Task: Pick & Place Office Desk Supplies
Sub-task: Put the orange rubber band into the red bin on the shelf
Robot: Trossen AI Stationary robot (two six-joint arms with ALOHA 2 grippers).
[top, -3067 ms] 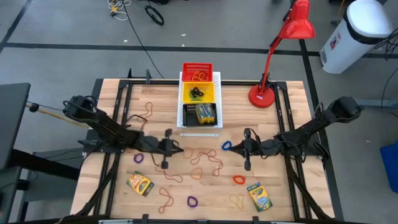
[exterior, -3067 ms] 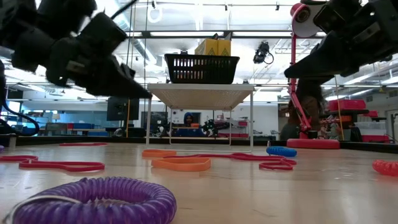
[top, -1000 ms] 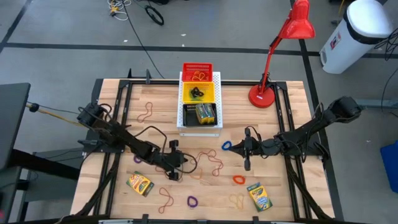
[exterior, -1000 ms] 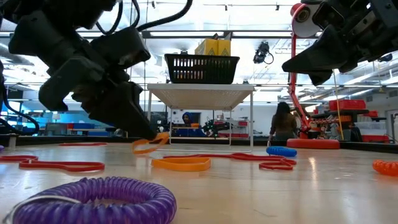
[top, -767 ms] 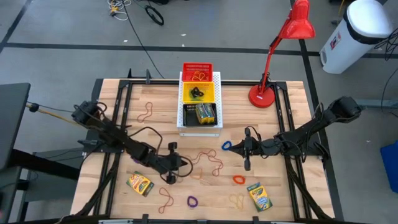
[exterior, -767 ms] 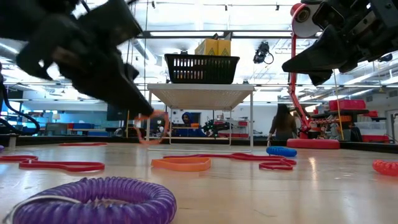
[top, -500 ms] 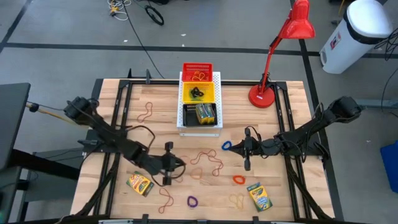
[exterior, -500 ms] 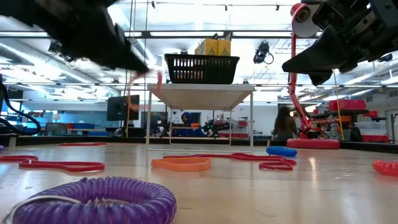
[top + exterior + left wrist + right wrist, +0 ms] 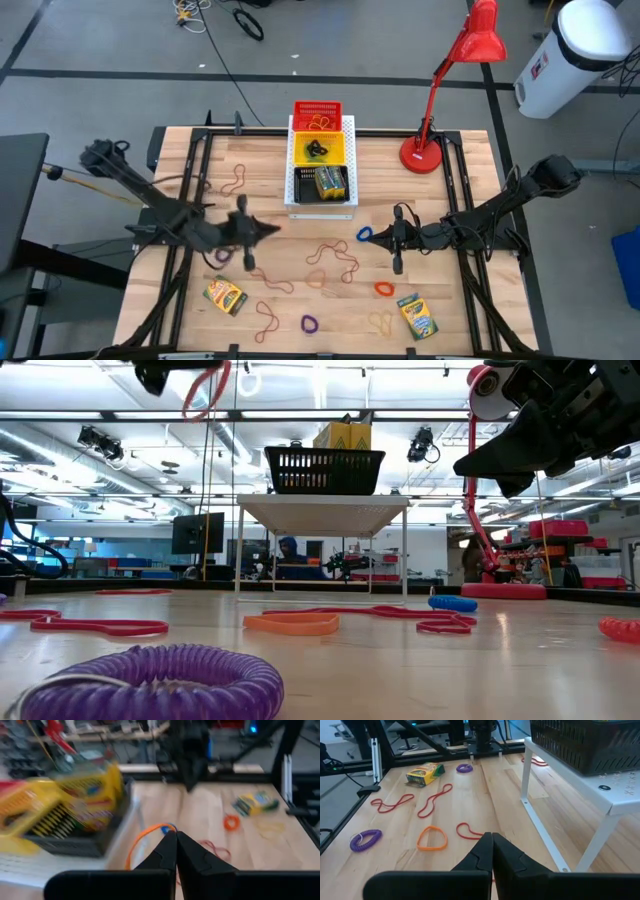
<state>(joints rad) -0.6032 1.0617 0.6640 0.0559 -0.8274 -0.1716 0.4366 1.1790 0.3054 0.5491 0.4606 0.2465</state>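
Note:
My left gripper [image 9: 266, 229] hovers high over the table's left-centre, shut on a thin orange rubber band [image 9: 136, 846] that also shows as a loop in the low view [image 9: 206, 390]. My right gripper [image 9: 386, 236] is shut on nothing and waits above the table right of centre, beside a blue elastic loop [image 9: 364, 234]. Flat on the wood lie reddish-brown rubber bands [image 9: 331, 256], another orange band [image 9: 316, 278], purple loops [image 9: 310, 323] and two crayon boxes [image 9: 226, 296] [image 9: 417, 316]. More crayon boxes sit in the black basket [image 9: 322, 184]. My left gripper pinches the orange rubber band at one point of its loop [image 9: 159, 828] between the two shut fingertips. The fingers point roughly level toward the table's right. The band is lifted clear of the table and hangs slack below the fingers as an open loop [image 9: 206, 390].
A white perforated board [image 9: 347, 127] at the far middle carries red [image 9: 317, 113], yellow [image 9: 318, 150] and black baskets. The red desk lamp [image 9: 424, 150] stands at the far right. An orange elastic loop [image 9: 383, 289] and a pale band [image 9: 380, 322] lie near the right crayon box.
My left gripper rose from the table's middle, carrying the orange rubber band up with it, and drew back toward the left and far side. The band went from touching the wood to hanging clear, high in the low view. My right arm kept still.

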